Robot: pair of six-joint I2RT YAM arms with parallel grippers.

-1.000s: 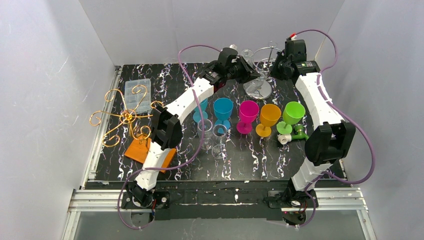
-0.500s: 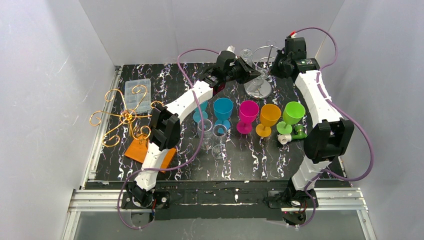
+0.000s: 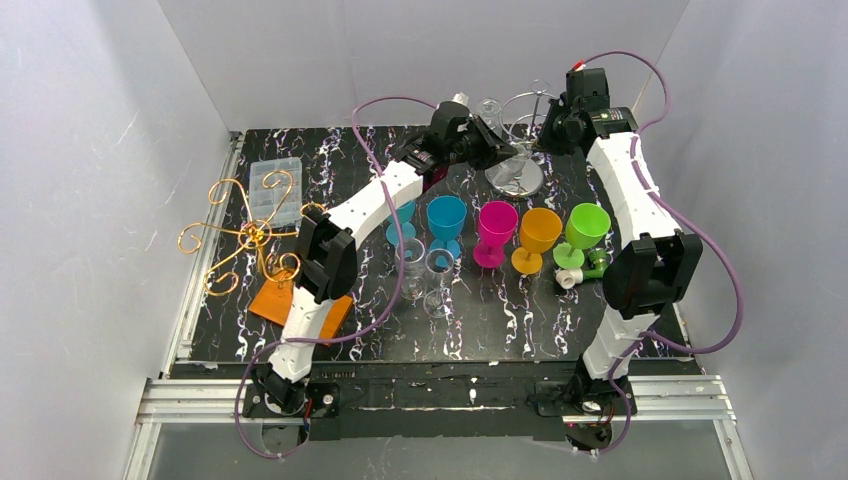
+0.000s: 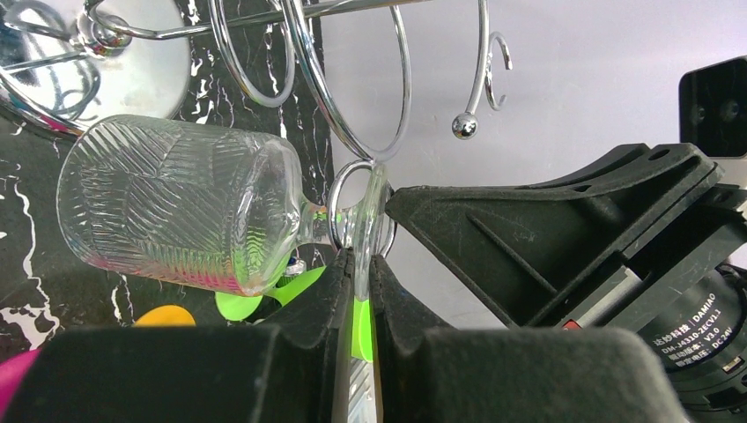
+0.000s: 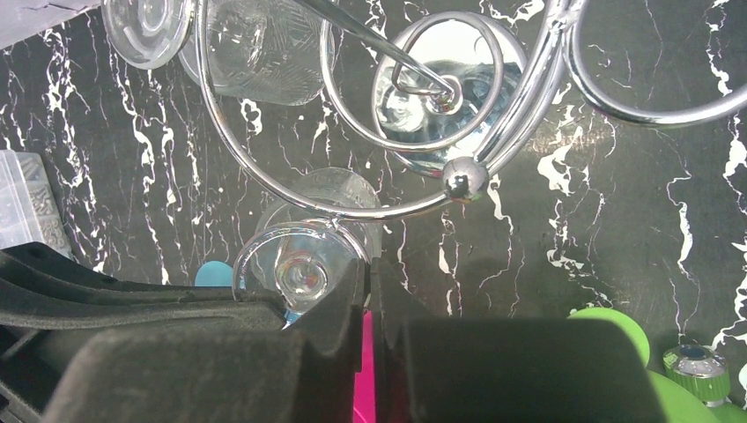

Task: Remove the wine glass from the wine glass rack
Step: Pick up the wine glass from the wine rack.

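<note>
Black marbled counter (image 3: 500, 320) on show: clear plastic box (image 3: 275, 190) upper left, gold wire stand (image 3: 245, 235) at left, the wine glass rack (image 3: 516, 178) planted upper centre. Mid-frame (a tidy row) two blue goblets (image 3: 446, 222), magenta goblet (image 3: 496, 228), orange goblet (image 3: 539, 235), green goblet (image 3: 586, 228), with two clear glasses (image 3: 438, 275) just below the blue.

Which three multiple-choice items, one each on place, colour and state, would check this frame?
1. The clear plastic box lies: A) far-left on the table; B) near-right corner; C) among the goblets.
2. Between the magenta goblet and green goblet stands: A) blue; B) clear; C) the orange goblet.
3. The left pincer is: A) open; B) shut on the wine glass foot; C) holding a goblet.
A: it sits beside the gold wire rack. C: the top view shows the row. B: it clamps the foot's edge by the wine glass rack.
</note>
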